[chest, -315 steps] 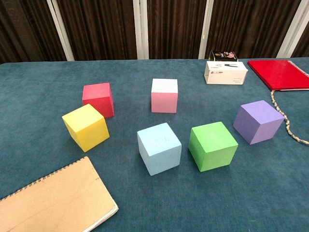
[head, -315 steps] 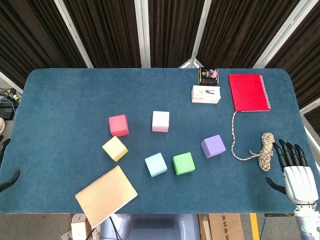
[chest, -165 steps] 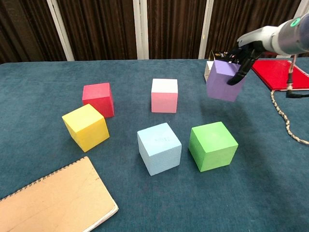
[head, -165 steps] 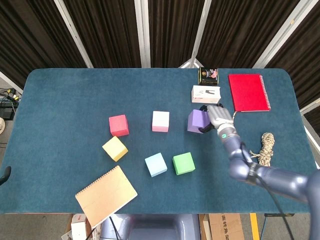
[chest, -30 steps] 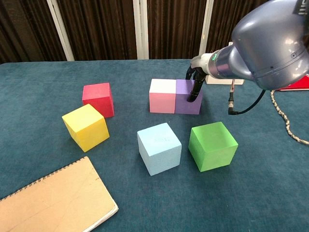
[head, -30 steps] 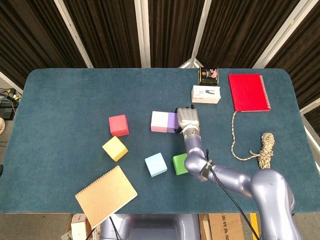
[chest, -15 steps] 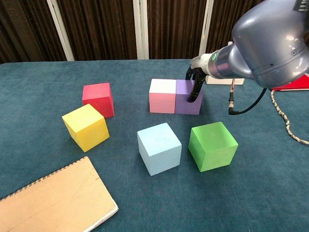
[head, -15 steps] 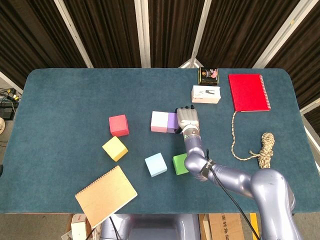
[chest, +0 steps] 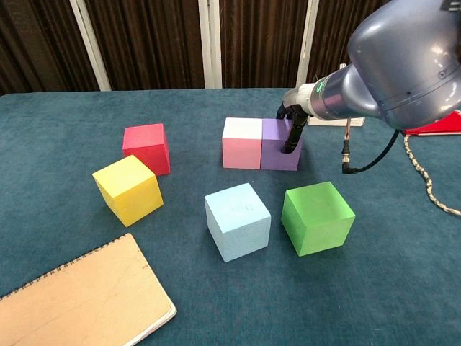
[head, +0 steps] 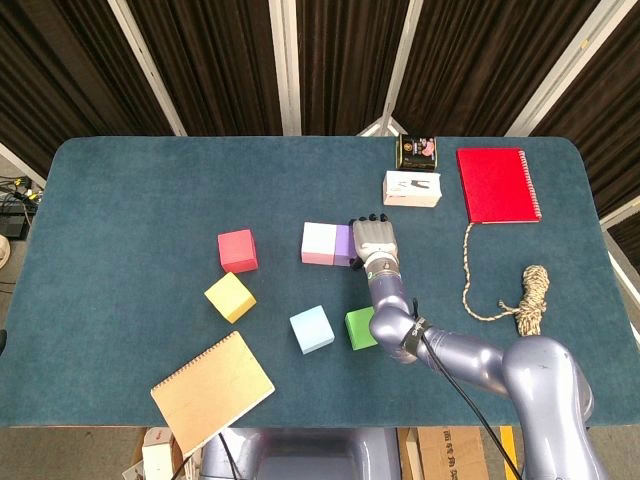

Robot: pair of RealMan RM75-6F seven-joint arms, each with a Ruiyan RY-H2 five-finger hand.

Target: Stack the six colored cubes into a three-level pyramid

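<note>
While the right hand (chest: 294, 128) grips the matte purple cube (chest: 276, 143) set flush against the pink cube (chest: 242, 143) mid-worktop, the red, yellow, blue and green cubes sit apart on the teal felt worktop (head: 130, 190) before dark curtains.

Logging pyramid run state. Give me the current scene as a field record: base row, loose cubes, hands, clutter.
base row: purple foam cube flush against pink foam cube
loose cubes: red foam cube, yellow foam cube, light blue foam cube, green foam cube
right robot hand: on the purple cube, fingers over its right side
left robot hand: not in view
clutter: tan spiral notebook, red spiral notebook, coiled rope, white box
stacked levels: none yet
</note>
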